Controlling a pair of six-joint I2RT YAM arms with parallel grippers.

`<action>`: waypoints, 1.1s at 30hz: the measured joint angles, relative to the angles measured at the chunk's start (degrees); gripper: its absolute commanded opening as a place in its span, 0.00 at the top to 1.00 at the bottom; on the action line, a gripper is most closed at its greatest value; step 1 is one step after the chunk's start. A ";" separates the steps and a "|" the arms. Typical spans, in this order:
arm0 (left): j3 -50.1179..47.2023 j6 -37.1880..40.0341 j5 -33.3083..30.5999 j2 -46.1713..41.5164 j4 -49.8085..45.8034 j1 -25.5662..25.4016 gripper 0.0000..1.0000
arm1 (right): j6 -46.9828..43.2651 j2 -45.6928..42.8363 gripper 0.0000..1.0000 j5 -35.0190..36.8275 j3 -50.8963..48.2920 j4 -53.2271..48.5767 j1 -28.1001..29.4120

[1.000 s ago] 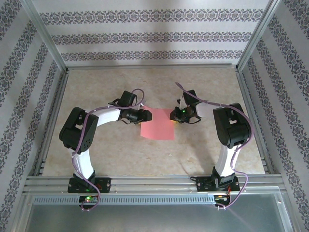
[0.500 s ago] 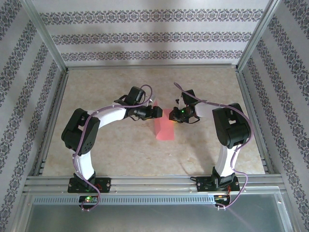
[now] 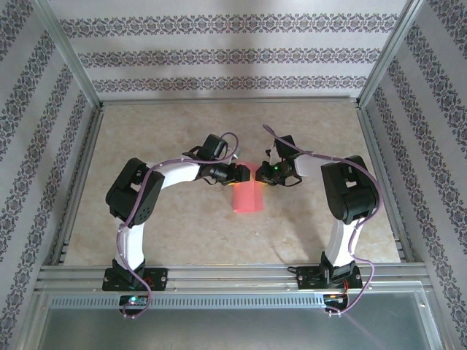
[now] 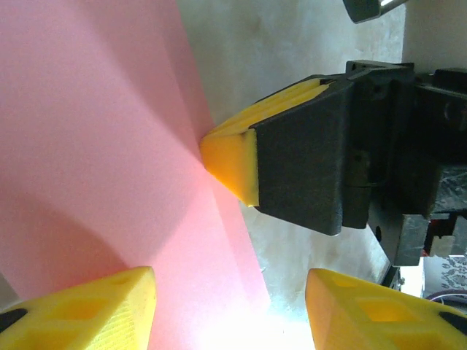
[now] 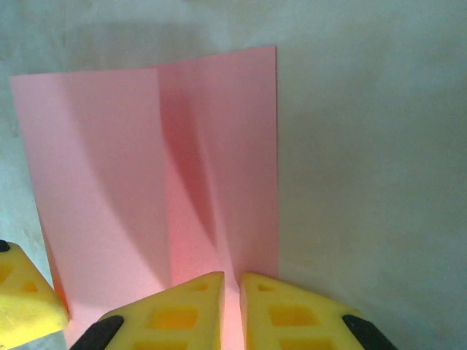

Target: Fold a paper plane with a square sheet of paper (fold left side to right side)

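One sheet [image 5: 146, 168] edge touched by right gripper [image 5: 232, 281].

Nothing legible in any view: no words, labels, brand marks or numbers. The square sheet of paper [image 5: 109, 168] is plain pink on the faces that show, and the wallpaper [image 3: 219, 55] across the top of the overhead frame carries only ornamental bands.

The left hand [image 4: 232, 321] shows two blocky yellow fingertips [image 4: 87, 310] set wide apart, one over the thin salmon-pink sheet of paper [image 4: 95, 146], the other over the pale mottled tabletop [image 4: 292, 44]. Ahead of them, the right hand [image 4: 228, 159], black with a yellow tip, touches the sheet's curving edge.
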 measured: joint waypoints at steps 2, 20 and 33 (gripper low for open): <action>0.04 -0.02 -0.04 0.00 -0.07 0.00 0.52 | 0.37 -0.02 0.83 -0.07 0.00 0.04 0.00; 0.04 0.39 -1.53 0.00 -0.39 -0.02 0.70 | 1.77 -9.42 0.60 -2.56 -3.32 2.56 -3.96; 0.04 0.35 -1.57 0.00 -0.39 -0.02 0.79 | 7.04 -7.67 0.53 -16.72 -12.52 15.65 -6.43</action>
